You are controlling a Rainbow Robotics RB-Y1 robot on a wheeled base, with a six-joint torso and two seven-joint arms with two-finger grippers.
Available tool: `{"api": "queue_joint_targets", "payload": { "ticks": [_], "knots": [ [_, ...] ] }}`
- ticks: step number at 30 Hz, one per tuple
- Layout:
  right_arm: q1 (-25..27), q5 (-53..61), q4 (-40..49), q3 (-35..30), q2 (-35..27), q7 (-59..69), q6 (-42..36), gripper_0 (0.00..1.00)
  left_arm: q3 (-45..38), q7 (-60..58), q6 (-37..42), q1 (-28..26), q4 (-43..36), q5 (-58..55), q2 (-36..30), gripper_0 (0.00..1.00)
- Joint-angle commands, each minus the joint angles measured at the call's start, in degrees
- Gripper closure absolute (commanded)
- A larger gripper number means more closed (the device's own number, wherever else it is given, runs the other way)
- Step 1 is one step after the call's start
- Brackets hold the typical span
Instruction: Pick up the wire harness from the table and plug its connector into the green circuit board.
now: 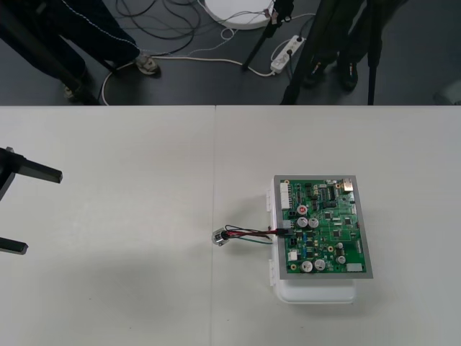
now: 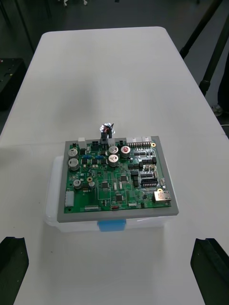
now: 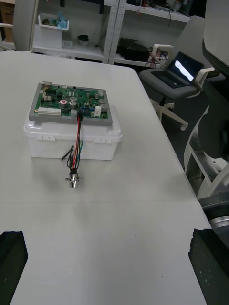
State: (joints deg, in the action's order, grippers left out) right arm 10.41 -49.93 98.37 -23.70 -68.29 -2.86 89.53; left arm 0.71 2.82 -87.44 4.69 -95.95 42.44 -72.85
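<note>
On the plain light table (image 1: 130, 216) a green circuit board (image 1: 324, 227) is carried by a white base (image 1: 317, 292); its printing is too small to be read. The wire harness (image 1: 248, 233) is plugged into the board's edge, its metal socket (image 1: 220, 236) sticking out above the table. The left gripper (image 1: 43, 212) is held at the table's left, fingers apart; the right gripper (image 2: 112, 248), likewise spread, is kept back from the board.
</note>
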Motion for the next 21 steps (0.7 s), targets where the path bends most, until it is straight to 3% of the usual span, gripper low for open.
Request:
{"api": "queue_joint_targets", "payload": {
  "ticks": [1,21],
  "knots": [
    [2.07,-1.66,3.41,-2.05,-1.49,1.9,0.47,0.0,-1.85,-4.49,-2.56,1.99,-1.16,-0.87,-2.83,0.0],
    [2.69,-2.19,4.82,-2.49,-1.58,0.84,0.47,0.0,-2.21,-7.57,-2.56,1.99,-0.9,0.98,-3.0,0.0]
  ]
}}
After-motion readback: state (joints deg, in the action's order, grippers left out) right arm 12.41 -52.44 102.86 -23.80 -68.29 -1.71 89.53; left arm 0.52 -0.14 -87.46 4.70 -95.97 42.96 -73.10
